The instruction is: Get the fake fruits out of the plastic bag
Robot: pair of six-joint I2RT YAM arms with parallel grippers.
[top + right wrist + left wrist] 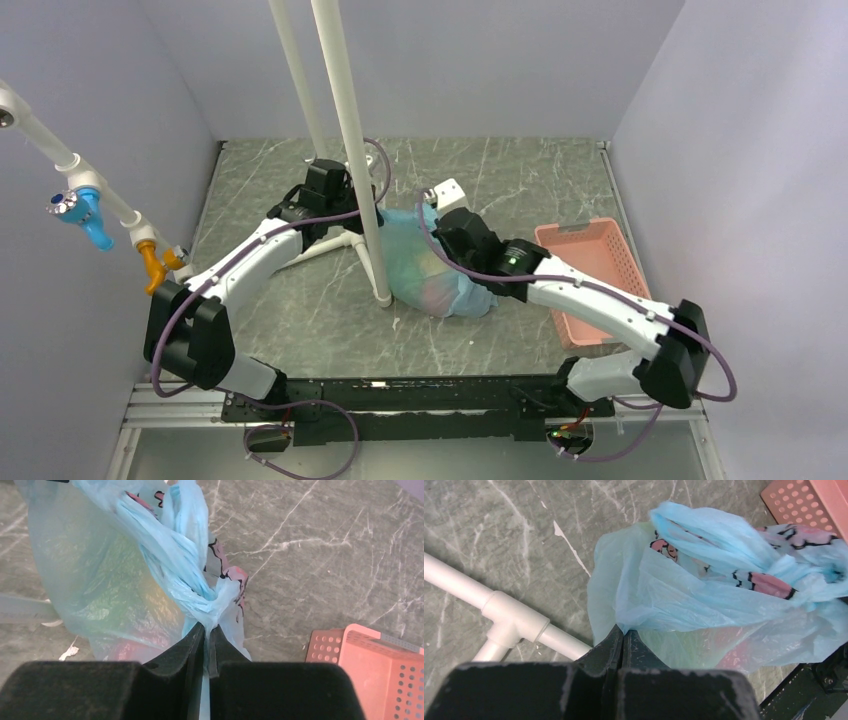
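Two arms rise from the near edge of the bench (300, 310), one on each side. Past them, about mid-bench, hangs the one plastic bag (445, 285), held up between the two arms just right of a white pole's foot. The fake fruits (145, 600) are inside it and show only as blurs through the film: one yellow-green patch and one red patch. How many pieces there are cannot be told. To the right of the bag, apart from it, sits one pink tray (595, 275) with perforated walls. The right fingers (207, 630) reach over the bag from the right. They are closed to a sliver on the twisted handle, and a strip of film runs between them. The left fingers (623, 636), at the bag's far left edge, are pressed fully together, and the film meets their tips, apparently pinched. Beside them a white pipe frame (514, 620) lies on the bench, with two poles standing up from it.
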